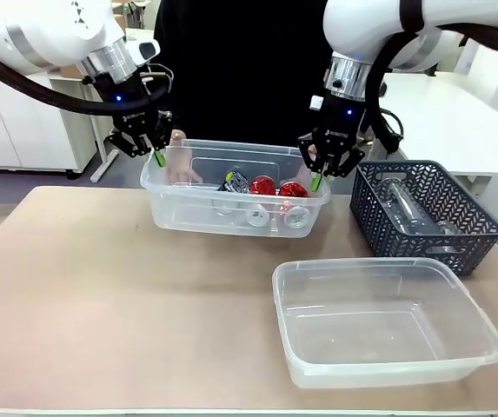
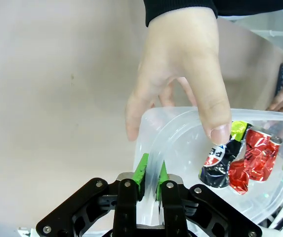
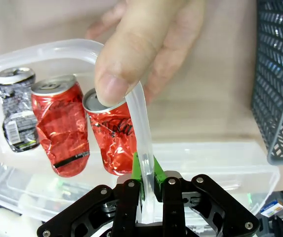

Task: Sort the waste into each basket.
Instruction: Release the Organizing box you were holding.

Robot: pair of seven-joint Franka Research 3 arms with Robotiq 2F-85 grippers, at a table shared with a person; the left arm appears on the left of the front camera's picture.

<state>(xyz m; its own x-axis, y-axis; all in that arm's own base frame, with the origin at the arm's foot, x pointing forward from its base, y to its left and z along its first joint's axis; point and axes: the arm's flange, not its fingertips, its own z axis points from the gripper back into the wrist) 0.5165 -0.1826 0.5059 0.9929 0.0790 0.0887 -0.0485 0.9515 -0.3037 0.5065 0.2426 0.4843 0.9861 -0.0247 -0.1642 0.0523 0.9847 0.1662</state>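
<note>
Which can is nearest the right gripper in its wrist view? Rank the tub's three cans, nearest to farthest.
From the right gripper, clamped on the tub rim:
1. The rim-side red can, just above the fingers.
2. The middle red can, further to picture left.
3. The black can, at the far left, by the tub's wall.

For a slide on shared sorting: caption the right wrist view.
Right claw pinches the rim of the clear tub holding crushed cans, a person's hand on the same rim.
</note>
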